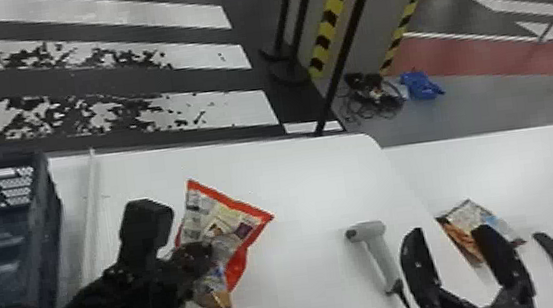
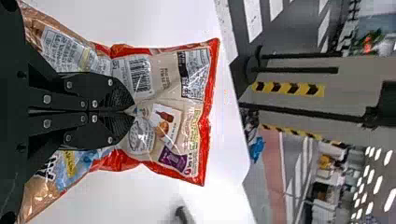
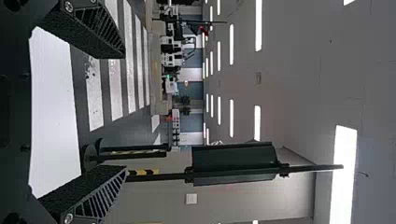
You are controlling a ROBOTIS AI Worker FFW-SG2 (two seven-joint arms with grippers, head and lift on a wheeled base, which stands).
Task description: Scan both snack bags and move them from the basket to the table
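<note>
Left gripper (image 1: 205, 258) pinches red-edged bag (image 1: 235, 214), right gripper (image 1: 446, 235) gapes empty; other bag (image 1: 458, 230) beyond table's (image 1: 305, 188) right edge: one to go, seemingly!

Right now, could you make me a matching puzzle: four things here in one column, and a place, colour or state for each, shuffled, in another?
1. Red-edged snack bag
2. Scanner
3. Basket
4. Right gripper

A. Grey, lying on the white table
B. Fingers spread apart
C. Pinched by the left gripper
D. Dark blue, at the head view's left edge

Pairs: 1-C, 2-A, 3-D, 4-B
</note>
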